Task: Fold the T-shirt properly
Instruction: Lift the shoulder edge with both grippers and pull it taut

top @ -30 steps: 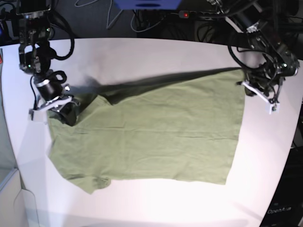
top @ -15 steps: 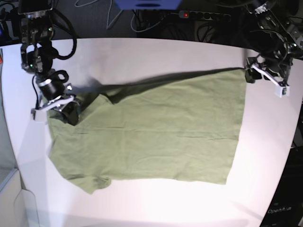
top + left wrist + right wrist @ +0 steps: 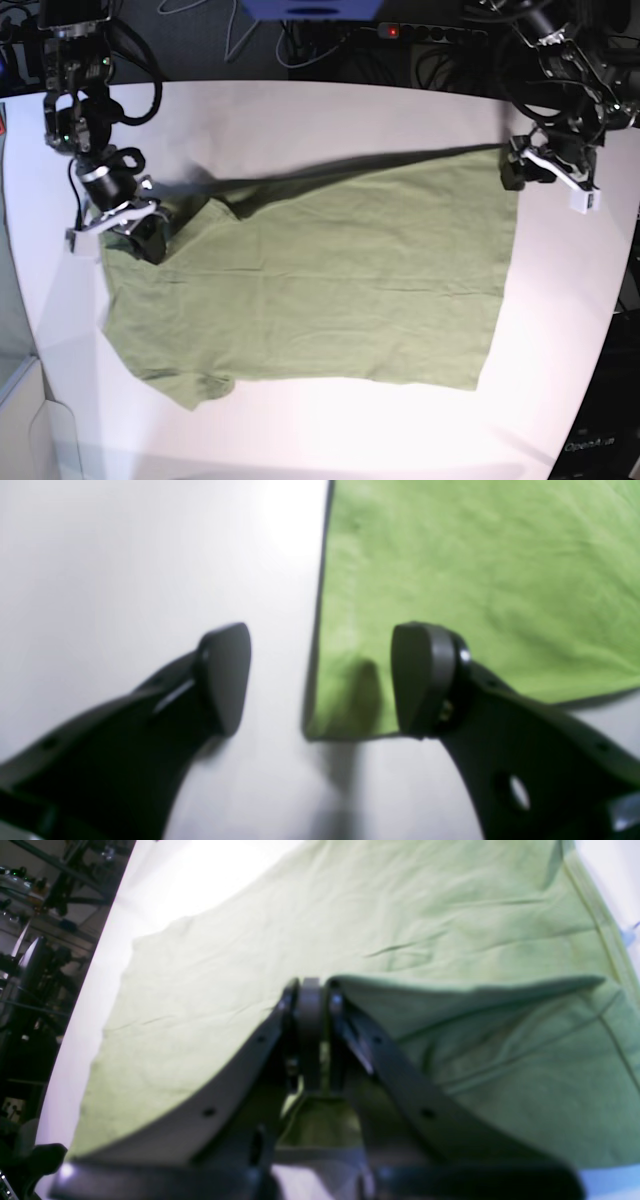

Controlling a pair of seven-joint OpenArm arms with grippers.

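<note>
T-shirt (image 3: 320, 280) spread flat across centre of white table (image 3: 300, 120) in base view, sleeve at lower left, far edge folded over in dark band.

Your right gripper (image 3: 311, 1005): wrist view shows jaws closed, pinching raised fold of shirt; base view only shows it sitting at shirt's upper left corner (image 3: 135, 225).

Your left gripper (image 3: 320, 680): wrist view shows jaws wide apart, straddling shirt's corner edge, holding nothing; base view places it at shirt's upper right corner (image 3: 545, 170).
</note>
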